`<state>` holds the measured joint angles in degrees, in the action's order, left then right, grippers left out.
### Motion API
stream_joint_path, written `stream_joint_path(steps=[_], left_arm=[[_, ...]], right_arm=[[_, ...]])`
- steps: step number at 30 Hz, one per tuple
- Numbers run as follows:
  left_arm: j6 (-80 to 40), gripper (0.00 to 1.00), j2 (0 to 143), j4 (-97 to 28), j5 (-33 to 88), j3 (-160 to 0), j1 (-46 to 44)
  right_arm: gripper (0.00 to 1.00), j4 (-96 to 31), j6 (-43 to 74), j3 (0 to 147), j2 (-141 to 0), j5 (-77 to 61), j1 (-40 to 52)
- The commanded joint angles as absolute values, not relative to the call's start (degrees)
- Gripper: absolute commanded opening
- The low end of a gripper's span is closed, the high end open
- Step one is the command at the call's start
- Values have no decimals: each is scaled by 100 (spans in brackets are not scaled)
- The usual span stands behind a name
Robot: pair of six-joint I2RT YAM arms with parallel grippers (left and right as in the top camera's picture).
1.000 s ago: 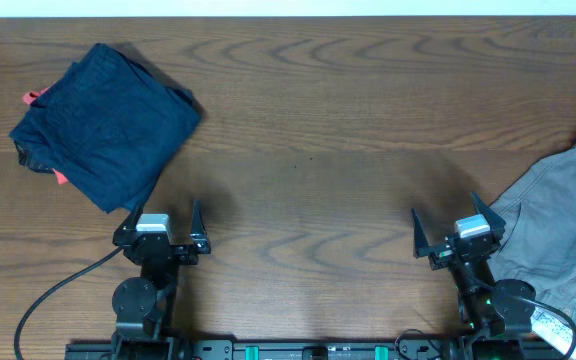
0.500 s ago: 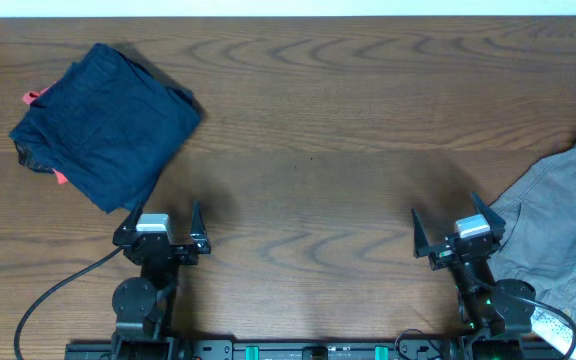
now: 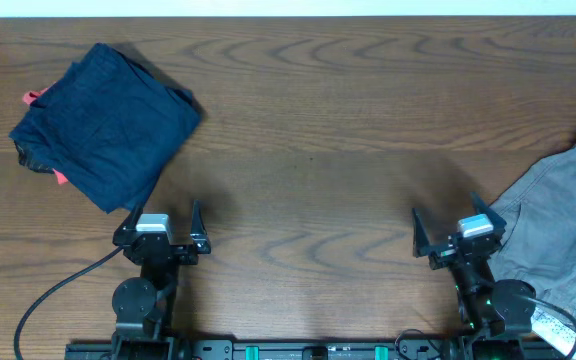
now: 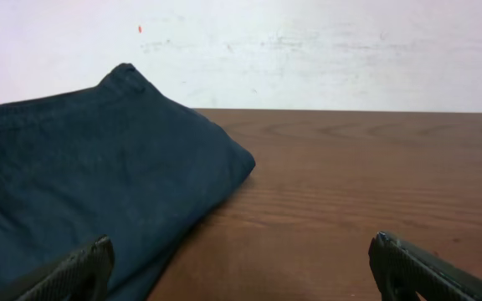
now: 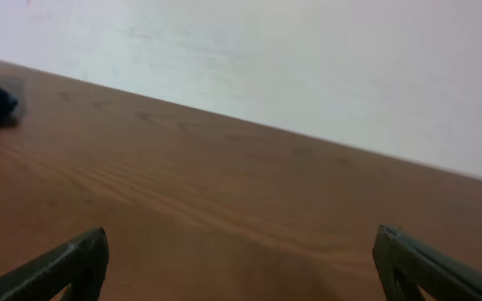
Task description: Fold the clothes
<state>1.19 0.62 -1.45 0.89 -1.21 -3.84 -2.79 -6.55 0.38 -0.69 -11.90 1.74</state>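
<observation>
Overhead, shorts point(image 3: 563, 235) just beside right gripper point(image 3: 446, 207)

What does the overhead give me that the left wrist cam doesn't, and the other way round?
Only the overhead shows the grey-khaki shorts, lying at the right edge of the table and partly out of frame, and the right claw, open close beside them. The left wrist view shows more of the pale wall behind the table. Both show the folded navy garment and the left claw, open and holding nothing.
</observation>
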Motion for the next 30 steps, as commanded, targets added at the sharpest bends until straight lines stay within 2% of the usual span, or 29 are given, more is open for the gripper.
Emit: stream_joint_path(steps=[1, 10, 20, 27, 30], left_arm=[[-322, 98, 34, -397, 12, -108, -360], [-943, 98, 779, -2040, 497, -1457, -360], [-1063, 98, 3052, -4034, 760, -3579, -360], [-1063, 98, 4062, -4311, 1693, -4021, -360], [-1063, 98, 4307, -4307, 1741, -4021, -360]], right_arm=[[99, -502, 261, 191, -38, -613, 226], [99, -2049, 340, 1605, -727, 375, 226], [99, -3964, 812, 3420, -3686, 1031, 167], [99, -4058, 764, 3575, -5522, 1090, 113], [80, -4174, 1085, 3535, -6189, 1581, 91]])
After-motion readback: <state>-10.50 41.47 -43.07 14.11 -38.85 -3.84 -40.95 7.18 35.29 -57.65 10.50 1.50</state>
